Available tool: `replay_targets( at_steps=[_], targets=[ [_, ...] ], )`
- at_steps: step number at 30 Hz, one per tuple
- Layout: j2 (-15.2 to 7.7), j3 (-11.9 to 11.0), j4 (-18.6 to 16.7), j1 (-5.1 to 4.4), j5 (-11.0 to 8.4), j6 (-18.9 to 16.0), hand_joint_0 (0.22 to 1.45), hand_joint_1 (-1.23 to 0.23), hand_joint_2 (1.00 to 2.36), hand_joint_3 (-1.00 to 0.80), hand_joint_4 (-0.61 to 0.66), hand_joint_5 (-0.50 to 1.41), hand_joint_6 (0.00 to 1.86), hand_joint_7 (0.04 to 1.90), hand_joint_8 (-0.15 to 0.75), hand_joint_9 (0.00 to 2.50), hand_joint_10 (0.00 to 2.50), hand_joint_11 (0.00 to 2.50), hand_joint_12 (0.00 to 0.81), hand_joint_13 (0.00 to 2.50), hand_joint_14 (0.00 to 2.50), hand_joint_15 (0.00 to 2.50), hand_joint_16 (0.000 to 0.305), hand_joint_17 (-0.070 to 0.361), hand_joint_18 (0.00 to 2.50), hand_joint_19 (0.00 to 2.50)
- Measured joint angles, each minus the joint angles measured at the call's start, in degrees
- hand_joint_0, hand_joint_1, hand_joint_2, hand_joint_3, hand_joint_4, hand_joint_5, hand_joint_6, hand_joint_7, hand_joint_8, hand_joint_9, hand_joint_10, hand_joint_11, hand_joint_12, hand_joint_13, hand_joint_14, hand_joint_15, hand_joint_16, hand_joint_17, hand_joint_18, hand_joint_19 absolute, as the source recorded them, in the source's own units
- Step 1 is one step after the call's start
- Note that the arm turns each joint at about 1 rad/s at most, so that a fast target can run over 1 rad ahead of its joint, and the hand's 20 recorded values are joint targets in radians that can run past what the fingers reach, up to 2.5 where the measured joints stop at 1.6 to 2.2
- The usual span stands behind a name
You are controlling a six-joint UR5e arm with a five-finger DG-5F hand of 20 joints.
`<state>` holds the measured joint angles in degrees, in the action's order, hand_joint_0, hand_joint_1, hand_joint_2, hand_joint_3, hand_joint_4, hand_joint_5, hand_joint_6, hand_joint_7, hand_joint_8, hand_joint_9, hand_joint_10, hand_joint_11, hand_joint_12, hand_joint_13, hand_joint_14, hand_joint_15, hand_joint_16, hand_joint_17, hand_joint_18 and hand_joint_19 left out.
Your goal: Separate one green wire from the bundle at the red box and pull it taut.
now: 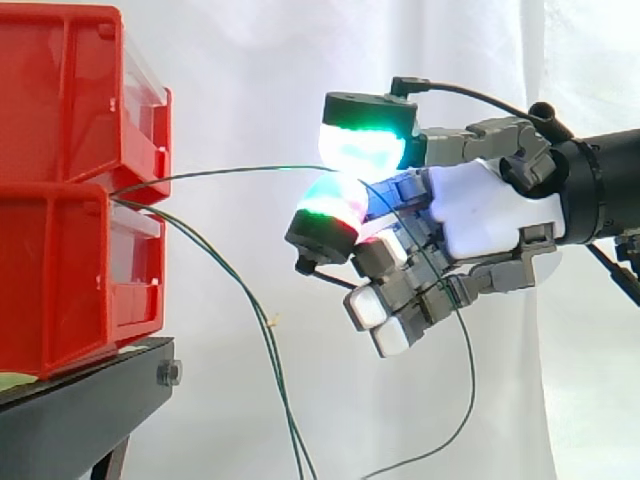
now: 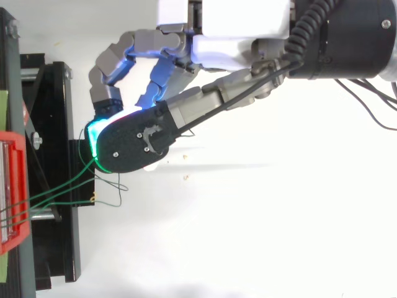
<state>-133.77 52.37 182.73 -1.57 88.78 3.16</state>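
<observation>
Hand: the hand [image 1: 480, 215] comes in from the right. Thumb pad and a finger pad [image 1: 362, 150] are nipped on one green wire [image 1: 230, 172]. The other fingers are curled below, holding nothing.
Wire position: it leaves the gap between the stacked red bins [image 1: 60, 100] and runs almost level to the pinch. It then trails down across the palm and off the bottom edge.
Bundle: the remaining strands of the bundle [image 1: 262, 320] droop from the same gap, hanging well apart from the held wire beside the black stand [image 1: 90, 400].
Handling (judged): thin, light and limp, with a slick jacket likely to slide through the pads. It keeps a faint arch, so it is close to taut, not fully.
Where to hold: mid-span, clear of the bins, between pad faces rather than tips.
Risk: a hard tug may kink the wire or shift the bins.
Hidden: the anchor inside the bins is out of sight. Glow washes out the exact contact. From above, the thumb's back covers the pinch.
Unclear: the strand count. The strands are thin against the white curtain [image 1: 250, 80].
</observation>
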Motion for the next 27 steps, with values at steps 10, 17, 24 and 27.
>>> replay_targets(
  at_steps=[10,17,24,27],
  targets=[
    [0.00,0.20,0.00,-0.01,-0.01,0.01,0.54,-0.58,1.01,-0.38,0.20,-0.18,0.90,1.02,0.339,0.99,0.02,0.88,0.355,0.80,0.01,0.38,0.050,0.112,0.79,0.38],
    [0.00,0.26,-0.08,0.03,-0.01,0.00,0.57,-0.65,1.01,-0.30,0.19,-0.18,0.90,1.06,0.332,0.99,0.02,0.90,0.350,0.80,0.01,0.38,0.048,0.109,0.79,0.38],
    [0.00,0.28,-0.14,0.01,-0.01,0.00,0.59,-0.71,1.02,-0.21,0.11,-0.18,0.91,1.08,0.326,0.98,0.01,0.91,0.344,0.80,0.01,0.38,0.048,0.107,0.80,0.37],
    [0.01,0.28,-0.07,0.02,-0.04,0.00,0.59,-0.72,1.02,-0.18,0.08,-0.18,0.92,1.09,0.322,0.98,0.02,0.91,0.342,0.80,0.01,0.38,0.047,0.107,0.80,0.36]
  ],
)
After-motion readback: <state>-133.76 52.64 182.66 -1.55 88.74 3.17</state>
